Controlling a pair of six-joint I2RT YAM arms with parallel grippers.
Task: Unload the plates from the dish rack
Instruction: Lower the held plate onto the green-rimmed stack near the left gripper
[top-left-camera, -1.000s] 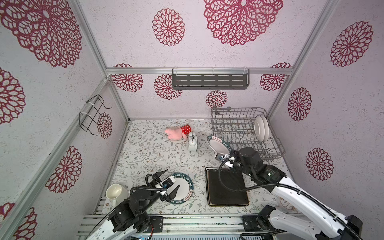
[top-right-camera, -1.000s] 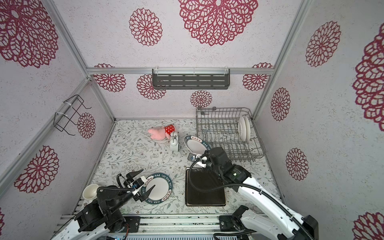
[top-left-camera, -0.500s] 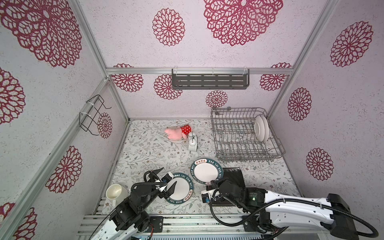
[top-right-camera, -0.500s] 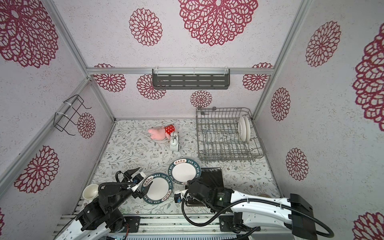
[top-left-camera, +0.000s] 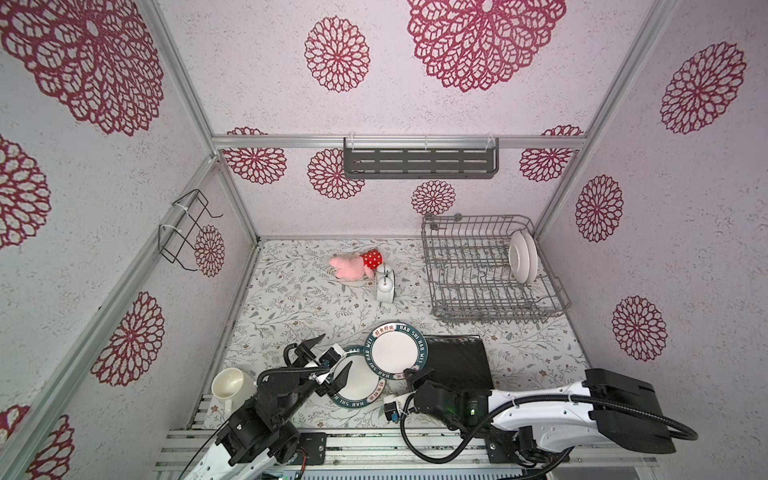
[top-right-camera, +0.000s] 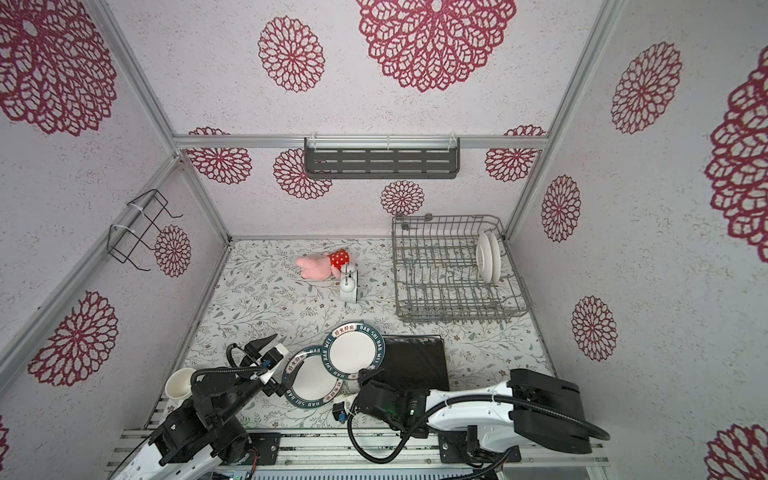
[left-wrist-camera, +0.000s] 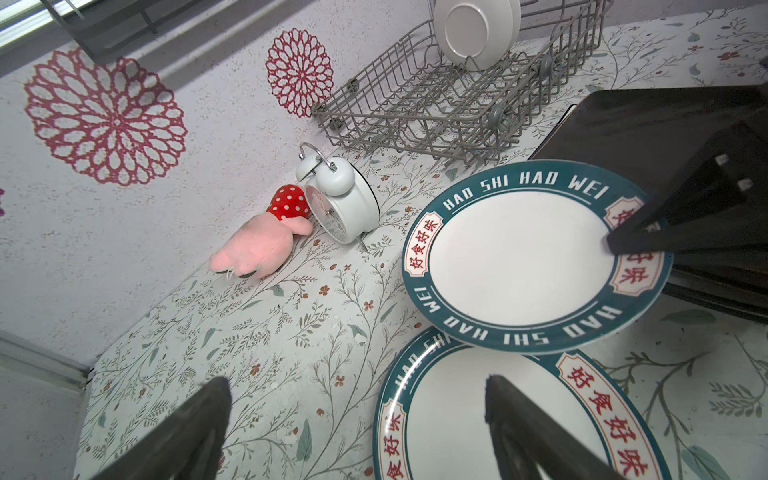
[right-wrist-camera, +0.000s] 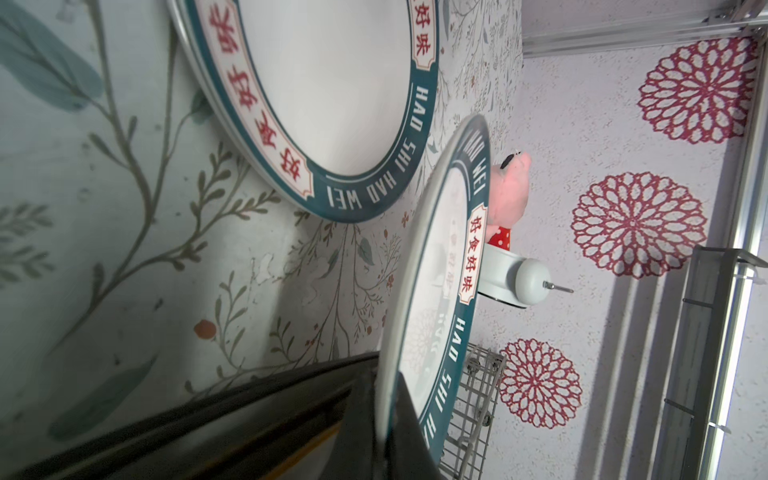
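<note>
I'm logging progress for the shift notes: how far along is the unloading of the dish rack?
Done: one teal-rimmed plate lies flat on the table and dark square plates are stacked beside it. In hand: the right gripper is shut on a second teal-rimmed plate, which overlaps the first. The left gripper is open, empty. Left: two white plates upright in the dish rack.

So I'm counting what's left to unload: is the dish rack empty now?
No, in both top views white plates stand upright at the right end of the dish rack.

Left gripper (top-left-camera: 330, 358) fingers spread wide; right gripper (top-left-camera: 411, 374) fingers clamped.
</note>
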